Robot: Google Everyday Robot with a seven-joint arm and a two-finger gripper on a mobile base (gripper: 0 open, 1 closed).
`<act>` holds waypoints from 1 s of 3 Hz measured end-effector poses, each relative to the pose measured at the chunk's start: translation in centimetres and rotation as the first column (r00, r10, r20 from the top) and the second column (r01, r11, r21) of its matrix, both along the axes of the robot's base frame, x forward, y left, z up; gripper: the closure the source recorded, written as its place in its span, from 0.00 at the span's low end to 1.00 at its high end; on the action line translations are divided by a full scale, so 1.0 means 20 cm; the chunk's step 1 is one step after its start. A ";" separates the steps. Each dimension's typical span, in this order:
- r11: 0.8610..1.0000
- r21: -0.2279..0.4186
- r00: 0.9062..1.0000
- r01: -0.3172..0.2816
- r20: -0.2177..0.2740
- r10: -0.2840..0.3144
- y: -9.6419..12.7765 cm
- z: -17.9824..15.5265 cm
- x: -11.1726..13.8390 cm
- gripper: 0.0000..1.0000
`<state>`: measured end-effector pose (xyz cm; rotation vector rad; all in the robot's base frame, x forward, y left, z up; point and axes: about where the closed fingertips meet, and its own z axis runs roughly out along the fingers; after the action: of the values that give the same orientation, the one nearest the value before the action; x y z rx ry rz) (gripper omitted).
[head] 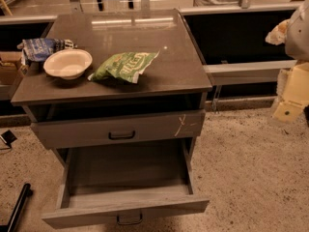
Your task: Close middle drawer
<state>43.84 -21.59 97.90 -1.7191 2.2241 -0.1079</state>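
The middle drawer (126,208) stands pulled far out at the bottom centre of the frame. Its long axis runs left to right, and its plain front and dark handle (129,220) face the lower edge. On the desk (145,37) a green bag (124,65) bears white lettering too unclear to read. The tool (292,98) hangs at the right edge, well apart from the drawer; whether it is spread or pressed together cannot be told.
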 end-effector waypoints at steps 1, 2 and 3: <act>1.000 0.000 1.000 0.000 0.000 0.000 0.00 0.00 0.00 0.00; 1.000 0.014 1.000 -0.001 -0.002 0.001 0.00 -0.02 0.01 0.00; 0.993 0.119 0.999 -0.006 -0.043 0.011 -0.04 -0.28 0.03 0.00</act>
<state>44.34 -22.44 92.26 -1.6817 2.2062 0.0635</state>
